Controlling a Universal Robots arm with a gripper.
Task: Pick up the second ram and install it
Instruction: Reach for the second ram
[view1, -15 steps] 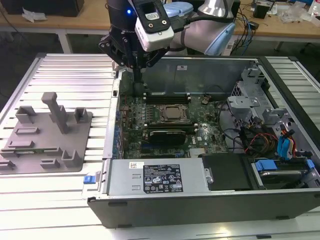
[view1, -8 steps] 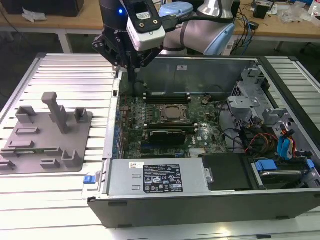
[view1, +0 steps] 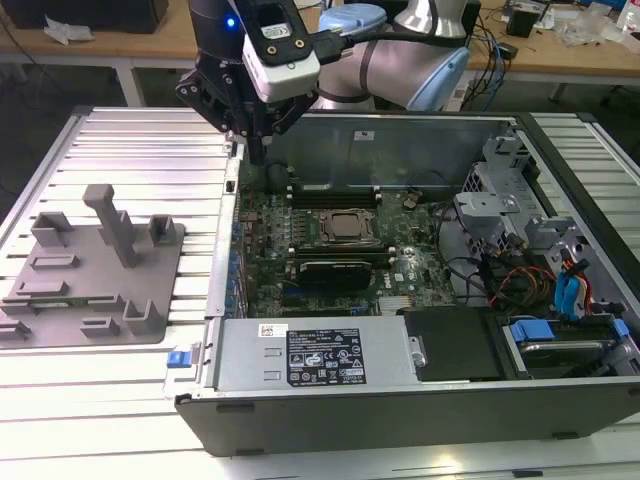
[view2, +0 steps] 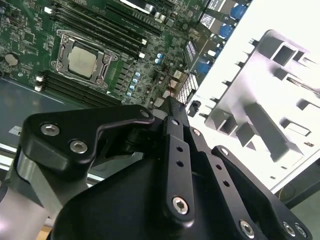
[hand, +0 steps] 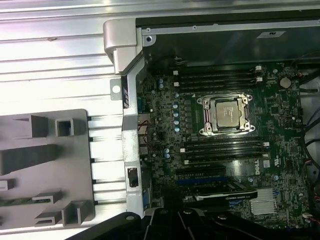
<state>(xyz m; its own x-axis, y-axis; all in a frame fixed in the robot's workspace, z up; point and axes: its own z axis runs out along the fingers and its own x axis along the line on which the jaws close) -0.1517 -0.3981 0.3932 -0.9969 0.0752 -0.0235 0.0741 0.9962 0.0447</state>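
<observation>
Black claw over the computer case, second ram on the fixture plate

Closest to the lens in both wrist views are my own black links with their silver screws, dark and bulky against everything beyond them. My claw is pressed together. Beneath me lies the green motherboard. Its silver CPU socket sits near the middle, with rows of long black memory slots on both sides of it. A long black card sits across the board beside the slots on one side of the socket.

In the exterior view I hover above the open computer case, at its far corner on the exterior view's left, near the side wall. The case rests on a ribbed metal table. On that table, to the exterior view's left of the case, lies the grey fixture plate with its blocks and pockets. In the first wrist view the second ram, a slim green stick, stands on its long edge in a pocket of that plate. It is partly cut off by the picture's edge, outside the case and well apart from my claw.
</observation>
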